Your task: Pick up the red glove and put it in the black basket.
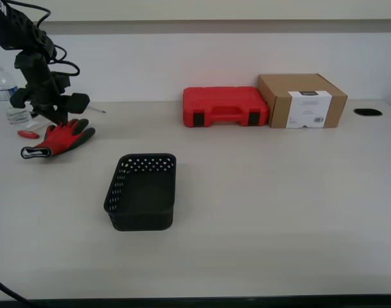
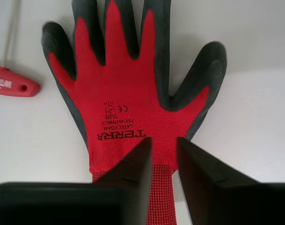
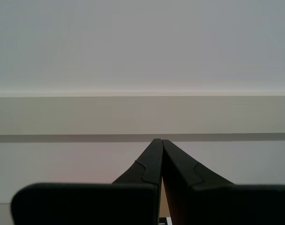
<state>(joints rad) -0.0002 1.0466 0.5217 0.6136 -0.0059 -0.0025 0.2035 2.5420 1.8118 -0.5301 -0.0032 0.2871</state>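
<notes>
Glove [image 2: 128, 108] fingertips cut off

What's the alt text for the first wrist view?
A red glove lies flat on a pale table, back up, dark-tipped fingers spread away from the camera. My first gripper has its jaws slightly apart over the glove's wrist. A red tool handle lies beside the glove.

The red glove [image 2: 128, 103] is knit cloth on its back, with a dull grey rubbery coating along the fingers and printed black lettering. The black basket [image 1: 142, 192] is matt plastic with perforated walls. The tool case [image 1: 225, 106] is red plastic with a slight sheen. The box [image 1: 302, 100] is plain brown cardboard with a white paper label. The table [image 1: 278, 212] looks smooth, pale and matt.
</notes>
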